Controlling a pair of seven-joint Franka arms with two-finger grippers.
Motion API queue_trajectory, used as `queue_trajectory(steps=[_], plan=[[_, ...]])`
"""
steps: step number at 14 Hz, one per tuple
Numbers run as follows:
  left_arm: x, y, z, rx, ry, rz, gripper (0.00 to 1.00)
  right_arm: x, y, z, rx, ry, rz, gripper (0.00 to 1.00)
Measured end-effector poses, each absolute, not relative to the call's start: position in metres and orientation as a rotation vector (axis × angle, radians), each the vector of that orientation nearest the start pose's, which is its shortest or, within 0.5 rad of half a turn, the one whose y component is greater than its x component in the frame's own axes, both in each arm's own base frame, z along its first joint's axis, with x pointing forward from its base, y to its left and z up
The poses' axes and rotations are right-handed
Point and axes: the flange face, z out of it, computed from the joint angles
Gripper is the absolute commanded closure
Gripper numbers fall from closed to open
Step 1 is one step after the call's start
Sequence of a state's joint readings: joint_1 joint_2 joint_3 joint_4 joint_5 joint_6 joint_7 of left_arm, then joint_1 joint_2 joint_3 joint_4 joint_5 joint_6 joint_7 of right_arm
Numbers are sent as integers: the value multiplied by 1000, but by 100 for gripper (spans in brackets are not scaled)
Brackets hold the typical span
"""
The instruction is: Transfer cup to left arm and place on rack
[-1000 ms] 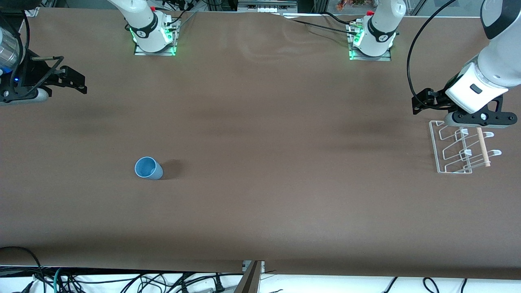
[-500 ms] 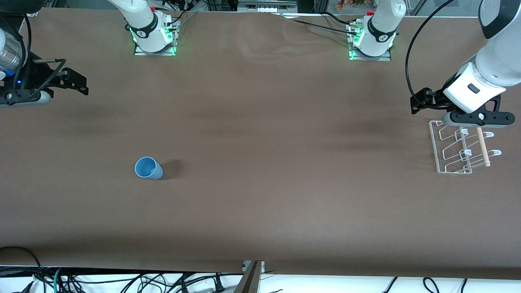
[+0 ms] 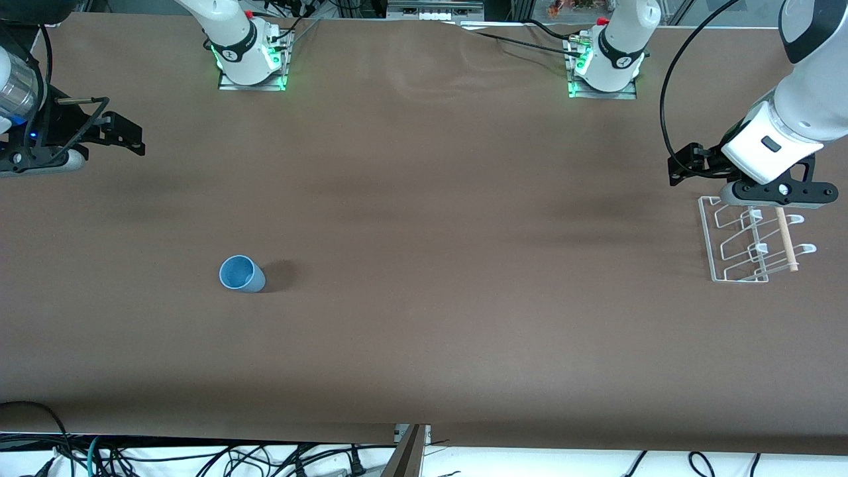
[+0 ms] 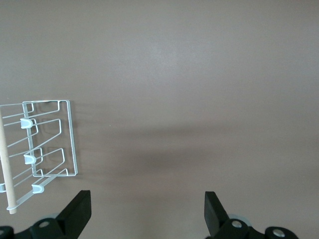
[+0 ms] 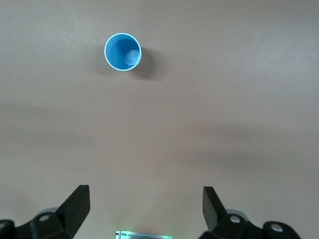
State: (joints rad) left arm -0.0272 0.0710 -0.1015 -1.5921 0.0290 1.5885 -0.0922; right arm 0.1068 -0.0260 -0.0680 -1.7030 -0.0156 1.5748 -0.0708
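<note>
The light-blue cup (image 3: 242,273) stands upright on the brown table, toward the right arm's end. It also shows in the right wrist view (image 5: 122,52), mouth up and empty. My right gripper (image 3: 119,122) is open and empty over the table's right-arm end, well apart from the cup; its fingers (image 5: 75,206) are spread wide. The clear-and-white rack (image 3: 748,242) with its wooden dowel (image 3: 786,238) sits at the left arm's end and shows in the left wrist view (image 4: 42,149). My left gripper (image 3: 682,165) is open and empty over the table beside the rack.
The two arm bases (image 3: 250,63) (image 3: 604,66) with green lights stand along the table's edge farthest from the front camera. Cables (image 3: 669,99) hang near the left arm. The table's front edge (image 3: 411,430) has cables below it.
Both grippers have shifted slightly, staying open. The cup and the rack have not moved.
</note>
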Motion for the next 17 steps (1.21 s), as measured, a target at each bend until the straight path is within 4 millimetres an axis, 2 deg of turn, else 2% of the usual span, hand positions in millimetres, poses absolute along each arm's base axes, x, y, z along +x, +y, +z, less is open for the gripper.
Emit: queue_trajectory(steps=[2, 4, 6, 8, 10, 11, 15, 17], plan=[[570, -69, 576, -3109, 59, 111, 0, 553, 21, 564, -3148, -178, 144, 0], [570, -69, 576, -3109, 59, 111, 0, 573, 27, 534, -3151, -193, 132, 0], [570, -69, 576, -3109, 59, 111, 0, 599, 42, 482, -3155, -230, 146, 0], [570, -69, 576, -3109, 59, 111, 0, 620, 62, 420, -3156, -279, 183, 0], [570, -69, 576, -3109, 60, 111, 0, 630, 72, 374, -3157, -304, 232, 0], [570, -69, 576, -3109, 60, 111, 0, 633, 71, 361, -3154, -321, 253, 0], [570, -69, 576, -3109, 60, 111, 0, 644, 62, 356, -3159, -337, 157, 0], [570, -69, 576, -3109, 60, 111, 0, 649, 62, 332, -3162, -339, 154, 0]])
